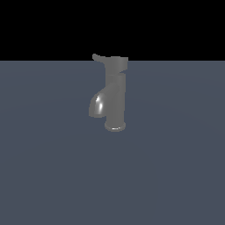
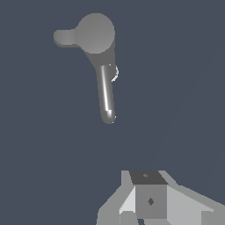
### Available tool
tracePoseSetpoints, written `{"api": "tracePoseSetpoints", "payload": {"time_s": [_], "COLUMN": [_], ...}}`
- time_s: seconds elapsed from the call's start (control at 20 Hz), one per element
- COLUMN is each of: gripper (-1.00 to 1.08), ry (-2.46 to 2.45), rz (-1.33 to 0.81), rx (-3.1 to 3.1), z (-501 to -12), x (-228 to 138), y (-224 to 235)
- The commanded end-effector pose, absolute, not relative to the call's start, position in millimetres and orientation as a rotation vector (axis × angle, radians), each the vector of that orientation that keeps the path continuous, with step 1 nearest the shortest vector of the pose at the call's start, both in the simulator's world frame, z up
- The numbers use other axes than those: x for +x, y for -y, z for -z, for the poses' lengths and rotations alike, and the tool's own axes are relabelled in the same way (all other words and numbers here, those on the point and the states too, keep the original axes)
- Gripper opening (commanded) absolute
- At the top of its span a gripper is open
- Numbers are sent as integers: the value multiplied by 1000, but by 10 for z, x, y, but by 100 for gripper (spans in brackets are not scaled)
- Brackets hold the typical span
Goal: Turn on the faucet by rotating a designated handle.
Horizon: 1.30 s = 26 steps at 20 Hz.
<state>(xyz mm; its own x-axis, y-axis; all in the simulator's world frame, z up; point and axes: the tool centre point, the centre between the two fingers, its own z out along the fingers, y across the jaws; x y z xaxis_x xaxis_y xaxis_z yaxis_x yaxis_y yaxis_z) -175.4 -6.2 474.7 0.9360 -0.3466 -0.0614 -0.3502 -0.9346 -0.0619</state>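
The faucet (image 1: pixel 115 99) stands upright on the grey floor (image 1: pixel 176 176), with its curved spout (image 1: pixel 97 104) pointing to the exterior view's left. The handle (image 1: pixel 102 58) lies flat on top of the column. In the wrist view the tool (image 2: pixel 149 200) is only partly visible, well apart from the faucet and holding nothing; how far it is open, I cannot tell.

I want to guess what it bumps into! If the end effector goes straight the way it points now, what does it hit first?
Probably just the bare floor. The end effector looks down on the faucet and its handle from above, both well off to one side. Depth is hard to judge.
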Motion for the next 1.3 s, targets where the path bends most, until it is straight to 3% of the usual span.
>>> {"api": "tracePoseSetpoints", "payload": {"time_s": [0.0,1.25], "gripper": [-100,-100], "ry": [-640,-1578], "rz": [-84,-147], "rx": [-2992,-2612], "z": [-4717,-4130], "x": [-1614,-263], "y": [51,-85]}}
